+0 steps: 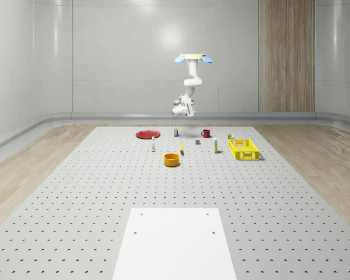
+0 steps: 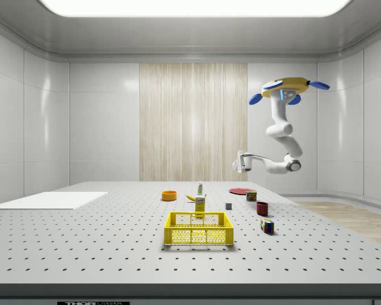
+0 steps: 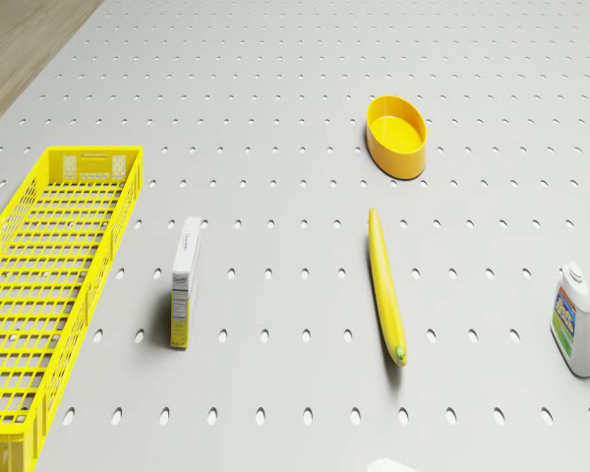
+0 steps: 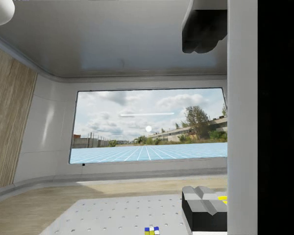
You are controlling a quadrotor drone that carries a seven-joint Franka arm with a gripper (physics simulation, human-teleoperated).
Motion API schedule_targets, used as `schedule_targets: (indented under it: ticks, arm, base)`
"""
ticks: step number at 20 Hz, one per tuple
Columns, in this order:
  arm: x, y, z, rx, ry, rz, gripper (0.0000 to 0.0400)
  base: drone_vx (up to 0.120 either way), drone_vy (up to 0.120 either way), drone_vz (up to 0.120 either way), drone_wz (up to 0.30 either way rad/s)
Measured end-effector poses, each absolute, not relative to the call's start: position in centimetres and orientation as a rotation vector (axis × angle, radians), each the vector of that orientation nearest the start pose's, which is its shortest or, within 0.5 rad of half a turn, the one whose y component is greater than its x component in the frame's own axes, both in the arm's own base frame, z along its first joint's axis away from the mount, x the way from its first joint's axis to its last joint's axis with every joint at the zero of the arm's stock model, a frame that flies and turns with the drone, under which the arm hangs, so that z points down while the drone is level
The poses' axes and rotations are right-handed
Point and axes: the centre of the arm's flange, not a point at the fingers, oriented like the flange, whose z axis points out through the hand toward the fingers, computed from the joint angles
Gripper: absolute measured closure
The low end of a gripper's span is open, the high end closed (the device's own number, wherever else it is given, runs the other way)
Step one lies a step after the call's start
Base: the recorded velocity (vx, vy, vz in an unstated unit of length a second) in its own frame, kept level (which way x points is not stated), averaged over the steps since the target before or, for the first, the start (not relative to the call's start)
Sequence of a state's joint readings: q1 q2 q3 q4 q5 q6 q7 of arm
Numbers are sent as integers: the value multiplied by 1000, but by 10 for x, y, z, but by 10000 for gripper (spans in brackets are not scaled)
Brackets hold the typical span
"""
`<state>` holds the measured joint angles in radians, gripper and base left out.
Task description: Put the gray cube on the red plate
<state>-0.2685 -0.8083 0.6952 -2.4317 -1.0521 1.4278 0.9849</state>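
The gray cube (image 1: 198, 142) is small and sits on the perforated table between the red mug (image 1: 206, 133) and a banana; in the side view the gray cube (image 2: 228, 206) stands alone. The red plate (image 1: 147, 134) lies flat at the table's far side, toward the whole-scene view's left; the side view has the red plate (image 2: 240, 190) behind the cube. My drone (image 1: 193, 58) hovers high over that far area. The arm hangs below it, and the gripper (image 1: 178, 109) is well above the table, pointing sideways. In the wrist view the gripper (image 4: 206, 117) is open, its dark fingertips (image 4: 204, 30) wide apart and holding nothing.
A yellow basket (image 1: 244, 148) stands at the whole-scene view's right, with a small box (image 1: 214, 146) beside it. An orange bowl (image 1: 172, 159), a banana (image 3: 384, 285), a bottle (image 3: 573, 320) and a colourful puzzle cube (image 2: 267, 225) also sit on the table. A white sheet (image 1: 175, 245) lies near the front.
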Motion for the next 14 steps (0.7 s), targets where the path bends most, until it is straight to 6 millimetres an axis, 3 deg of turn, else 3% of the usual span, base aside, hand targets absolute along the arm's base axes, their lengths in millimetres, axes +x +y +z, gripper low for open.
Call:
schedule_targets:
  ticks: [3, 6, 11, 14]
  arm:
    - [305, 86, 544, 1011, -432, 736, 0]
    - [306, 61, 513, 629, -275, 772, 0]
    - [307, 27, 496, 262, -119, 786, 0]
    - [307, 16, 493, 153, -71, 786, 0]
  base:
    - [120, 0, -120, 0]
    - [120, 0, -120, 0]
    - [120, 0, -120, 0]
    - [27, 0, -120, 0]
